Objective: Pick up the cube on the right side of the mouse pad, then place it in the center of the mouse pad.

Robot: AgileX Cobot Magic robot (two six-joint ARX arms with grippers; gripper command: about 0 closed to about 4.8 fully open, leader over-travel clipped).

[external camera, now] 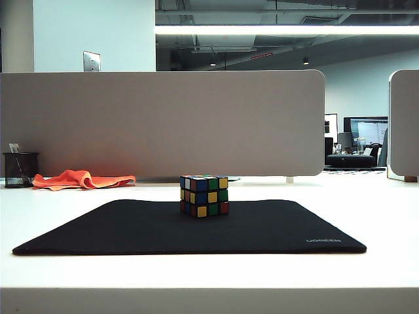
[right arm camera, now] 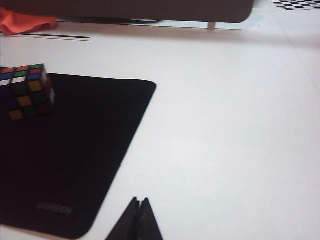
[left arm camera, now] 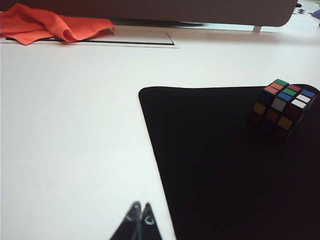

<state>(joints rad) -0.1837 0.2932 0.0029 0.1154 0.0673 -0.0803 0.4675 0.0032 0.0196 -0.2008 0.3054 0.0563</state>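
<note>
Since the small scrambled puzzle cube already sits mid-pad on the flat black mouse pad, we keep left gripper and right gripper pressed together, empty, over the white table at the pad's left and right.

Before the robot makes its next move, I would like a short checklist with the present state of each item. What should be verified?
1. Cube on the mouse pad: ok, it stands near the pad's middle, toward the far edge.
2. Cube free of any gripper: ok, nothing touches it.
3. Left gripper empty: ok, shut on nothing, over the white table beside the pad's left edge.
4. Right gripper empty: ok, shut on nothing, over the table off the pad's right edge, near the UGREEN lettering.
5. Orange cloth out of the way: ok, it lies far back on the left.
6. Cube exactly centred: cannot tell from these angles.
</note>
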